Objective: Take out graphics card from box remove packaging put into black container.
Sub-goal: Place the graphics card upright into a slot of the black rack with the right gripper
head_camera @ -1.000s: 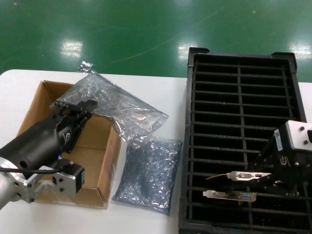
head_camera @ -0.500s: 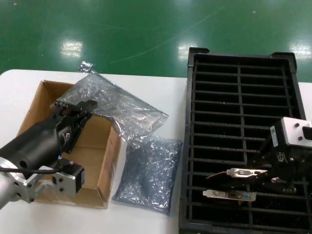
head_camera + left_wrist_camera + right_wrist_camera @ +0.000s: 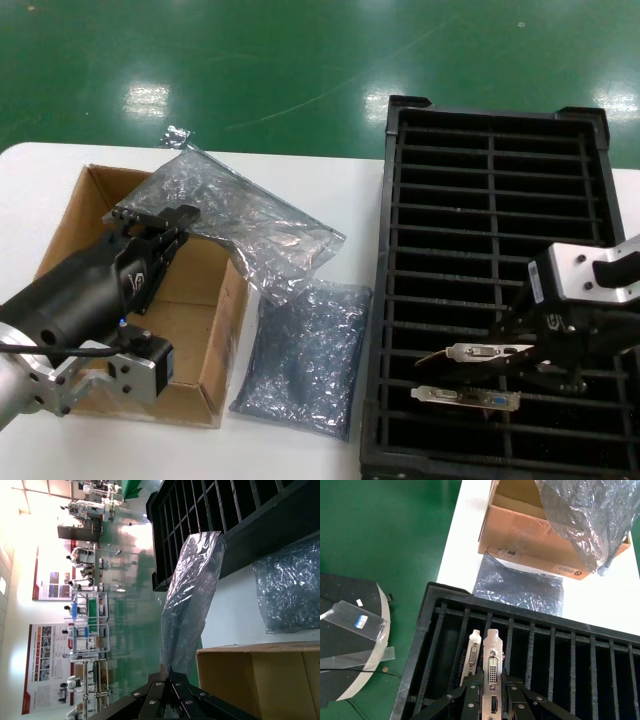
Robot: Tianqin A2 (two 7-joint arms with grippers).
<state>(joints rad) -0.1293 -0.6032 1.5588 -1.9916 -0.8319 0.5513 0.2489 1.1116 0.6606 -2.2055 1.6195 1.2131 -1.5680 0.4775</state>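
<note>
Right hand (image 3: 505, 352) clamped the graphics card (image 3: 476, 352) over the black container (image 3: 400, 130); I feared it missing its slot and snagging a divider.

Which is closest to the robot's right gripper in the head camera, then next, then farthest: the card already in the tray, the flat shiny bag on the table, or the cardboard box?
From the right gripper:
1. Seated second card, just beside it in the black container.
2. Flat bag, on the table left of the container.
3. Box, far left.

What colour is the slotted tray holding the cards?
Black; the large plastic slotted tray shows best in the head view.
</note>
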